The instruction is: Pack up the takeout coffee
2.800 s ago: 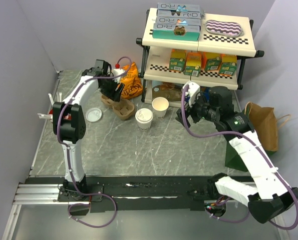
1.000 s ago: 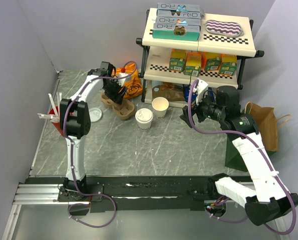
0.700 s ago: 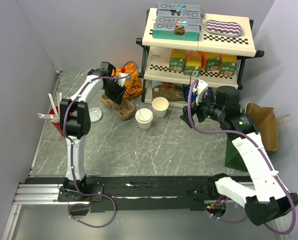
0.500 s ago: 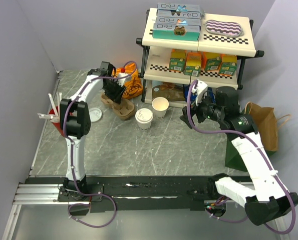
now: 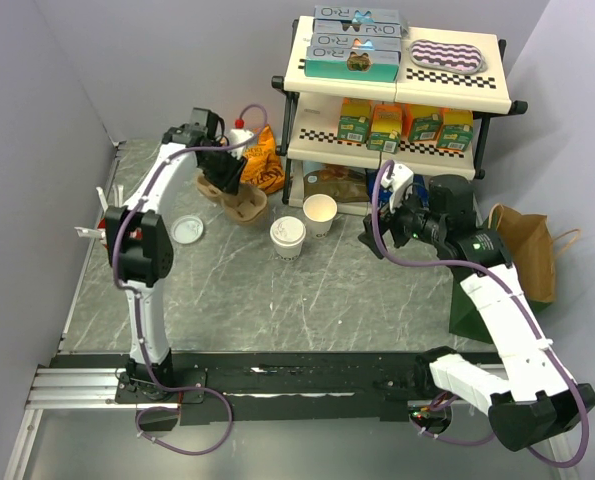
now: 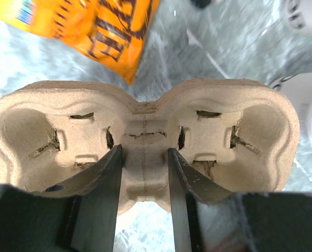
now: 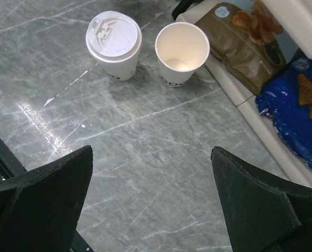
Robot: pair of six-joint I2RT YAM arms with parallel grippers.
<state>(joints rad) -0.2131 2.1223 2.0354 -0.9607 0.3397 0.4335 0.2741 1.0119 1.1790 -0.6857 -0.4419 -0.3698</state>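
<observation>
The takeout coffee (image 5: 287,238), a cream cup with a white sip lid, stands mid-table and also shows in the right wrist view (image 7: 114,42). A like open cup (image 5: 320,213) with no lid stands beside it to the right, also in the right wrist view (image 7: 182,50). My left gripper (image 5: 220,170) is shut on the narrow middle of the brown pulp cup carrier (image 5: 235,203), left of the cups. In the left wrist view my left gripper (image 6: 145,173) clamps the carrier (image 6: 145,131), whose two wells are empty. My right gripper (image 5: 370,238) is open and empty right of the cups, also seen in its own wrist view (image 7: 153,194).
A loose white lid (image 5: 187,229) lies left of the carrier. An orange snack bag (image 5: 262,160) lies behind it. A shelf rack (image 5: 397,100) with boxes stands at the back right. A brown paper bag (image 5: 527,245) stands far right. Straws (image 5: 102,215) sit at the left edge.
My left gripper has risen a little with the carrier in it. The right arm has barely moved. The cups have stayed put.
</observation>
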